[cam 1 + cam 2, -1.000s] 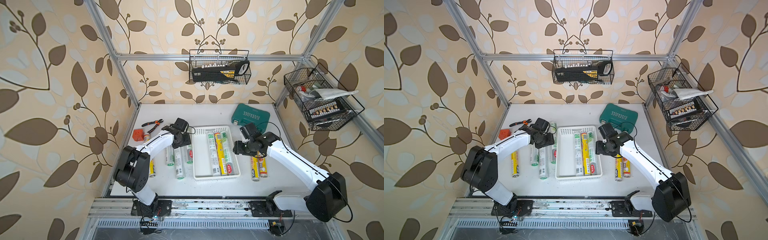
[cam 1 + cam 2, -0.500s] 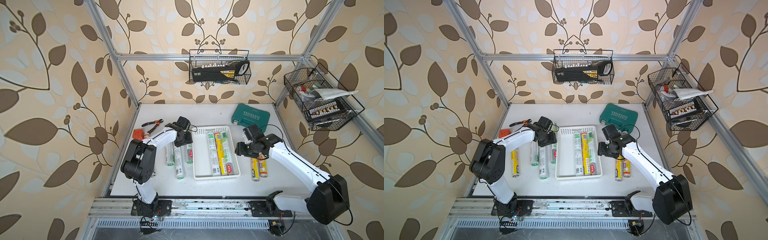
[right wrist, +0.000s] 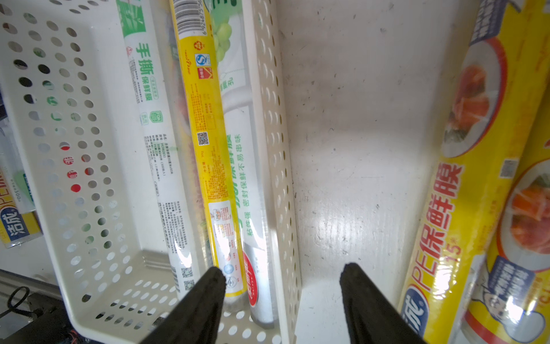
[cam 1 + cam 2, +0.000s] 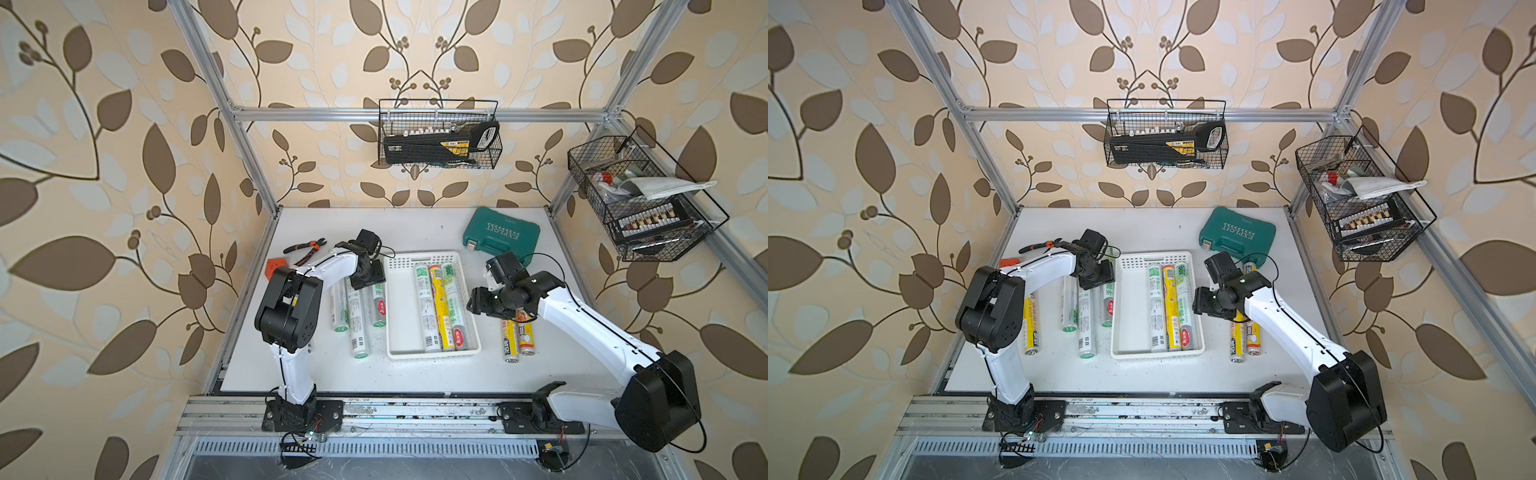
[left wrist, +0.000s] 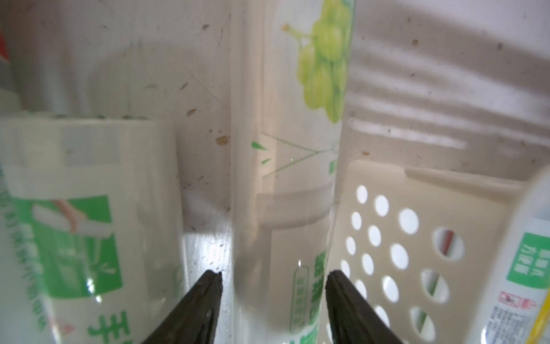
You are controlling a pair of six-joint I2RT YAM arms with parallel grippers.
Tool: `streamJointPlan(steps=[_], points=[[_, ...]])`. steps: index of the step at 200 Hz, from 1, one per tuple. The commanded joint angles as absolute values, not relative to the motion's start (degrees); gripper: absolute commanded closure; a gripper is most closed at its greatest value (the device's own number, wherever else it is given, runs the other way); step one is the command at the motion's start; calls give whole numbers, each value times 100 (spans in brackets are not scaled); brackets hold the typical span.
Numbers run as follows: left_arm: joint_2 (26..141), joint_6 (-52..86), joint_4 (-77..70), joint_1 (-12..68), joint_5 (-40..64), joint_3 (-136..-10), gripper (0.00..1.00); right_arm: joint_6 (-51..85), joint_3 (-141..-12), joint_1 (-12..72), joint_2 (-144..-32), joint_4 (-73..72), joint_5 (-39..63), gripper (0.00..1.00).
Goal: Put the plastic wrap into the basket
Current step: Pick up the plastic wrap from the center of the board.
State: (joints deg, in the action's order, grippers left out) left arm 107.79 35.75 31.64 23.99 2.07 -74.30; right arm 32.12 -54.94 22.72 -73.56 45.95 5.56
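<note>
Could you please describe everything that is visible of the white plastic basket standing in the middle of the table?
The basket is a shallow rectangular tray of white, plastic-looking material with rounded corners; its walls are pierced by rows of round holes, its floor looks solid. It stands flat on the table, long sides running away from the robot. Three rolls, white, yellow and white, lie lengthwise side by side along its right wall; the left part of its floor is bare.

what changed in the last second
The left arm raised its elbow and swung it in toward the table; its end effector moved right, over the white roll beside the basket. The right end effector barely shifted, open and empty. Rolls and basket stayed put.
</note>
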Motion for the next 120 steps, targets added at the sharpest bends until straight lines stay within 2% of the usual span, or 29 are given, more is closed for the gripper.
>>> streamJointPlan(steps=[1,58,120], points=[[10986,3411,3164,2421,378,-7736,40,3304,-5369,2253,-7277,4484,772,35],[11317,3324,3234,2421,379,-8001,42,3379,-5214,2252,-7269,4359,915,35],[11252,3243,3330,2422,291,-8051,63,3384,-5197,2251,-7247,4351,910,35]])
